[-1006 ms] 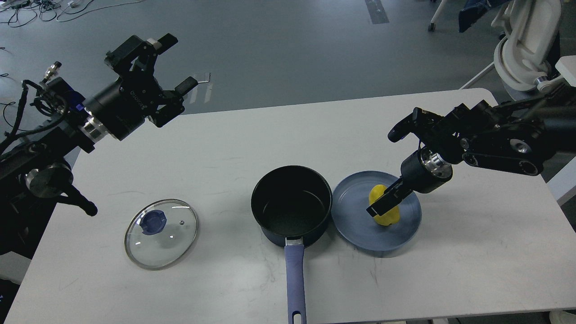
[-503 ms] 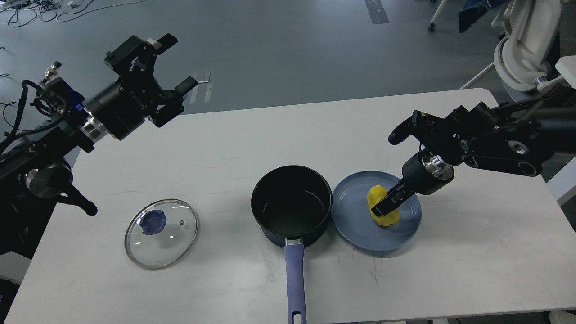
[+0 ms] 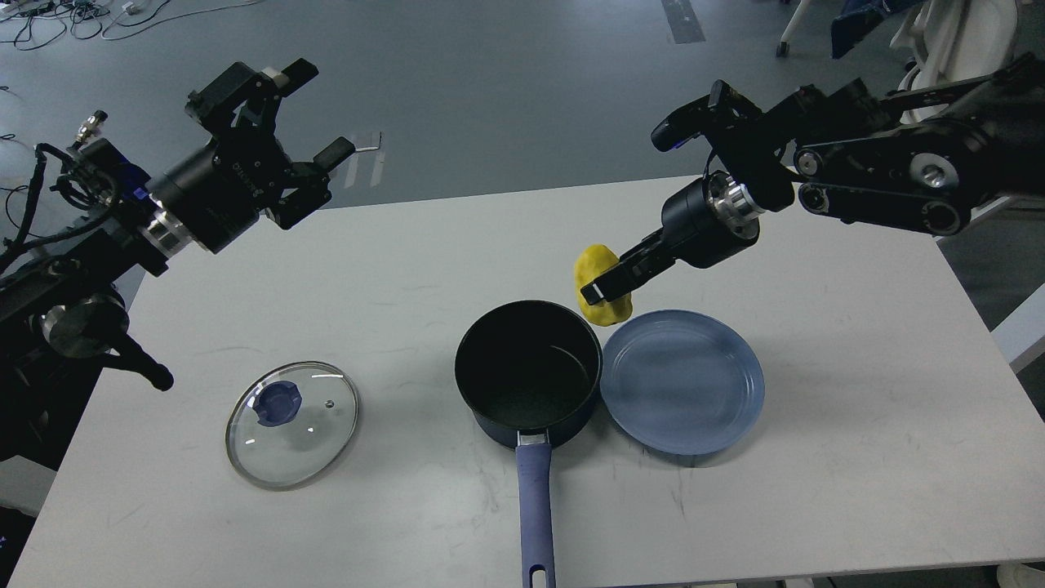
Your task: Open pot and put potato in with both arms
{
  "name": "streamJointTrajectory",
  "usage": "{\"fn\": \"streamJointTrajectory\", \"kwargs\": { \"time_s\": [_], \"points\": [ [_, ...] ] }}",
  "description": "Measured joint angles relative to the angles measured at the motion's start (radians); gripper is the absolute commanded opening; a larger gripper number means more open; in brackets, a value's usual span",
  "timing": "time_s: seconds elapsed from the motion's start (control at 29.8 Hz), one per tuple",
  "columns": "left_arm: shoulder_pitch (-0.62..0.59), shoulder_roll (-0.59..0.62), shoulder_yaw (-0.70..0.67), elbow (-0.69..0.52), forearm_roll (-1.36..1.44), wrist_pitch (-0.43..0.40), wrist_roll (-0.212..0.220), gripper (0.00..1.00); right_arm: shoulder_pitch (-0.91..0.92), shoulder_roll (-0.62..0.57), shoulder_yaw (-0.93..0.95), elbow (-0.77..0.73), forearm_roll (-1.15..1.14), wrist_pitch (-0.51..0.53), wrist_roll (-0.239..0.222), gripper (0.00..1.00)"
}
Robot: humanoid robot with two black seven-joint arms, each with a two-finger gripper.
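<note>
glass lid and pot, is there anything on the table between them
Nothing: in the head view the stretch of white table between the glass lid and the pot is bare.

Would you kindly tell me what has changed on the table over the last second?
The right end effector, already shut on the potato, has lifted it off the blue plate and carried it up and left, so it now hangs beside the far right rim of the open pot. The plate is now bare. The left end effector stays open and raised; the pot and the glass lid have not moved.
</note>
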Motion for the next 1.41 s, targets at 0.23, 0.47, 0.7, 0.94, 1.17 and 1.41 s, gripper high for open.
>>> {"fn": "streamJointTrajectory", "kwargs": {
  "time_s": [0.23,0.47,0.7,0.94,1.17,1.41],
  "points": [
    [0.0,0.003,0.0,0.0,0.0,0.0,0.0,0.98,-0.04,0.091,-0.006,-0.02,0.112,0.0,0.0,0.25],
    [0.0,-0.002,0.0,0.0,0.0,0.0,0.0,0.98,-0.089,0.131,-0.009,-0.051,0.143,0.0,0.0,0.39],
    [0.0,-0.003,0.0,0.0,0.0,0.0,0.0,0.98,-0.113,0.157,-0.009,-0.081,0.143,0.0,0.0,0.62],
    [0.0,-0.003,-0.009,0.0,0.0,0.0,0.0,0.98,-0.115,0.165,-0.009,-0.085,0.143,0.0,0.0,0.81],
    [0.0,-0.003,-0.009,0.0,0.0,0.0,0.0,0.98,-0.114,0.157,-0.01,-0.085,0.143,0.0,0.0,0.97],
    [0.0,-0.003,-0.011,0.004,0.0,0.0,0.0,0.98,-0.093,0.088,0.03,-0.086,0.146,0.0,0.0,0.99]
  ]
}}
